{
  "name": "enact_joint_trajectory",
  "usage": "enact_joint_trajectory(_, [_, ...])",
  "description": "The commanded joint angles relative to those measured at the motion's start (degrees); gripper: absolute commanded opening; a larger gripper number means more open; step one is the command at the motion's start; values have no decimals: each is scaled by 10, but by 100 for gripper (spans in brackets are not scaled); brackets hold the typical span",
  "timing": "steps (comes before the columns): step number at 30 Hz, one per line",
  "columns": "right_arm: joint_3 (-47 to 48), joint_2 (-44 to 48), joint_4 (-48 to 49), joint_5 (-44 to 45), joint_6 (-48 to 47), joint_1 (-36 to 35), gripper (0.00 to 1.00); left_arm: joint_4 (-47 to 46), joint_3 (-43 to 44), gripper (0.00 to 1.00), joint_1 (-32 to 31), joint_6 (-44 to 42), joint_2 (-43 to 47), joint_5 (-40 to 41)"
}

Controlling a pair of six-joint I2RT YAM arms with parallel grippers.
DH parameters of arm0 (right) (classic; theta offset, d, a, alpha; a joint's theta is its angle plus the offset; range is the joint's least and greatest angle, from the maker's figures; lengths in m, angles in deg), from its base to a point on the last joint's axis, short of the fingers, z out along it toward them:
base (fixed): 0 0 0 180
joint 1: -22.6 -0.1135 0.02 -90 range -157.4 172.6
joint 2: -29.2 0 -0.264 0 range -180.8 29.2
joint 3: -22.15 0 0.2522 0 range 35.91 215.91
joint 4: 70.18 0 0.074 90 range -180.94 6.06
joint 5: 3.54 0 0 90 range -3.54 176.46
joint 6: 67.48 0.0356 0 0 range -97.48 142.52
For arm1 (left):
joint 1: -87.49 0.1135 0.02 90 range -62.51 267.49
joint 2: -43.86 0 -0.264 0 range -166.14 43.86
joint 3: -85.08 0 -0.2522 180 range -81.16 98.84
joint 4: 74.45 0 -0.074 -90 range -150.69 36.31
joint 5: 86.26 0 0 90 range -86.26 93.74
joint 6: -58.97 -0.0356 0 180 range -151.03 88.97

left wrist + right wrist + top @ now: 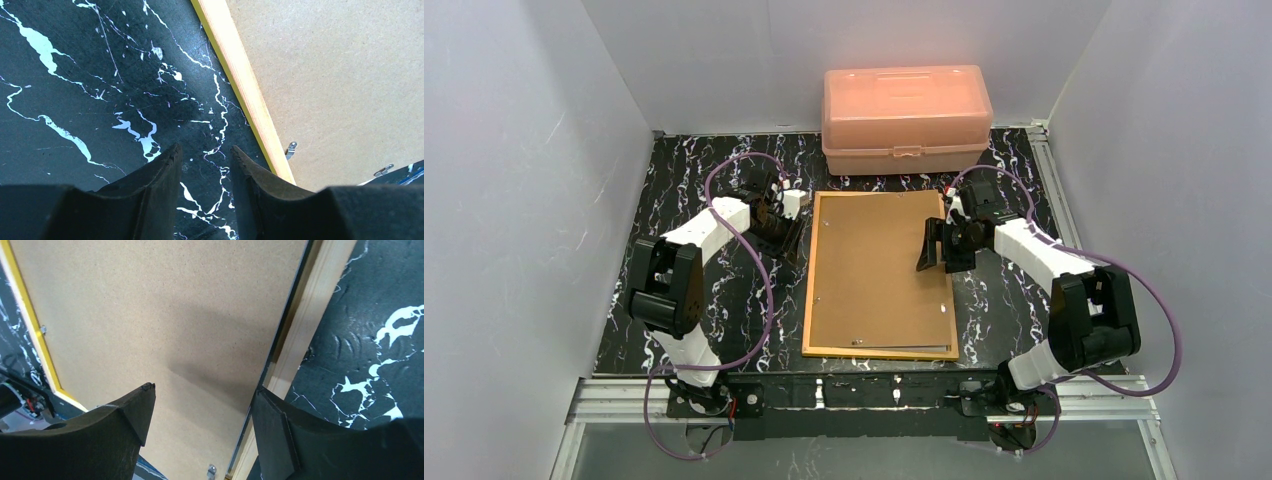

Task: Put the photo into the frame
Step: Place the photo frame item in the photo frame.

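1. Centrally on the table [694, 180] lies the frame [808, 290], face down. Its yellow border rings the brown backing board [879, 265], which sits slightly askew. A pink box [906, 115] stands at the table's far edge.
2. Only a blue sliver [407, 170] shows at the board's edge in the left wrist view. I take it for the photo, lying under the board. The rest is hidden.
3. Left hand [205, 152]: fingers partly apart and empty, over bare table just beside the frame's left edge.
4. Right hand [202, 390]: fingers wide apart and empty, above the frame's right edge, spanning board and rail.
5. Handling, as I judge it: the photo is light, thin and easily creased, so I would slide it or pinch one margin. The board is stiff and light, best lifted by a raised edge.
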Motion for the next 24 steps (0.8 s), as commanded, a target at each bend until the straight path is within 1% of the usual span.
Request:
enact_joint_trajectory(1, [31,-5,-15,37,-8,-8,77,20,2,38,-2,-2,19,-11])
enact_joint_trajectory(5, [37,1,-24,77,-7,-10,78,20,-1,38,-2,-2,20,-11])
enact_joint_trajectory(14, [40,10,-23,105,2,-13,79,26,-2,39,-2,-5,21,-8])
enact_joint_trajectory(20, [39,36,-12,136,23,-13,76,33,-1,40,-2,-12,21,-12])
enact_joint_trajectory(24, [23,51,8,163,39,-12,75,41,2,41,-2,-27,18,-33])
